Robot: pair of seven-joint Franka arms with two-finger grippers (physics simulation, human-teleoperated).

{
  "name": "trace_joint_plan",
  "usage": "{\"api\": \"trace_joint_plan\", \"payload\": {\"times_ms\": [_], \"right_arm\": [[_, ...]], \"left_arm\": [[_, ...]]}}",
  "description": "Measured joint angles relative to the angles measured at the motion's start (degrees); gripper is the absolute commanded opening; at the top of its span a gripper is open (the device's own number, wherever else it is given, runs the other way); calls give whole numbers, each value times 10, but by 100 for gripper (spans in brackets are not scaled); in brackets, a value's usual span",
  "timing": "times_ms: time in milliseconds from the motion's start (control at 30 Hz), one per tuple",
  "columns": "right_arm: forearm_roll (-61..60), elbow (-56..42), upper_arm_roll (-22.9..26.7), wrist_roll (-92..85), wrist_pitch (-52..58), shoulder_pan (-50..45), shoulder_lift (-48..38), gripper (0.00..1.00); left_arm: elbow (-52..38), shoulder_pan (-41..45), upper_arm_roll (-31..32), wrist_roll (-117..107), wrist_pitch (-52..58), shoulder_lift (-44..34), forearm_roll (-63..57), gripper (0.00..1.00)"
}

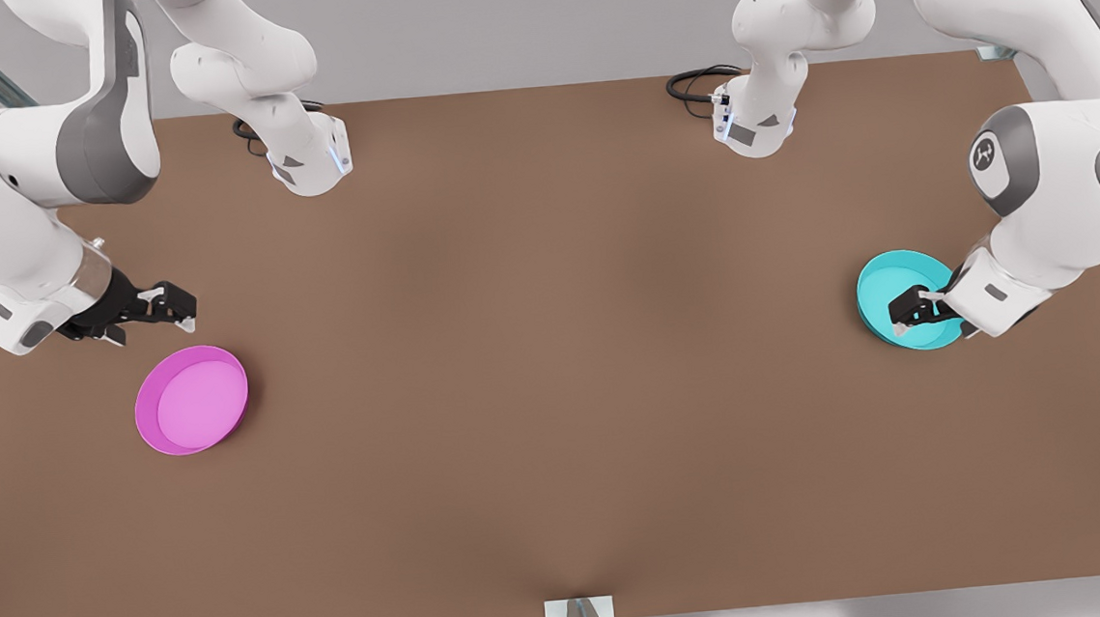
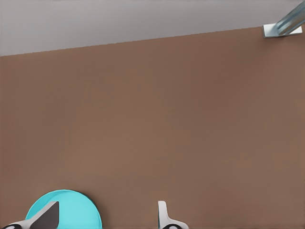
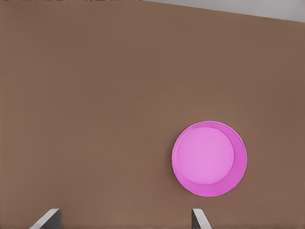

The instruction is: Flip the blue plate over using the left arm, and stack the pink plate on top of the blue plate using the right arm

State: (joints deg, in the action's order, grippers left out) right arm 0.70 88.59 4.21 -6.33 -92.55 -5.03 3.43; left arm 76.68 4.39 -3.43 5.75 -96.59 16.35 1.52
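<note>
Two plates sit on my brown table (image 1: 556,395), well apart: one round, shallow, glossy turquoise-blue plate (image 1: 883,290) at the front view's right and one round, shallow magenta-pink plate (image 1: 191,399) with a paler floor at the front view's left. Both lie rim up, so nothing is flipped or stacked yet.

My left claw (image 1: 916,310) hangs over the blue plate with its fingers spread; in its wrist view one fingertip (image 2: 45,217) sits over the cyan rim (image 2: 64,210) and the other over bare table. I judge the step in hand to be taking that rim for the flip. To do it well, I'd straddle the rim wall squarely, one finger inside and one outside, close firmly, then lift enough that the far edge can swing round without scraping.

My right claw (image 1: 158,312) waits open just beside the pink plate (image 3: 209,158), not touching it.

Count: two plates, two arms.
</note>
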Motion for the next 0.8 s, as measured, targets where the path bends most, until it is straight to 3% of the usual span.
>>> {"api": "trace_joint_plan", "payload": {"times_ms": [267,467,633,800], "right_arm": [[0,-1,1,0,-2,2,0,100],[6,1,0,0,-3,3,0,100],[5,2,0,0,-7,-2,1,100],[5,0,1,0,-7,6,1,100]], "left_arm": [[19,-31,-5,26,-1,6,3,99],[159,-112,-7,215,-81,-13,28,99],[281,-126,-73,303,-177,-13,64,99],[279,-125,-177,475,-211,41,96,99]]}}
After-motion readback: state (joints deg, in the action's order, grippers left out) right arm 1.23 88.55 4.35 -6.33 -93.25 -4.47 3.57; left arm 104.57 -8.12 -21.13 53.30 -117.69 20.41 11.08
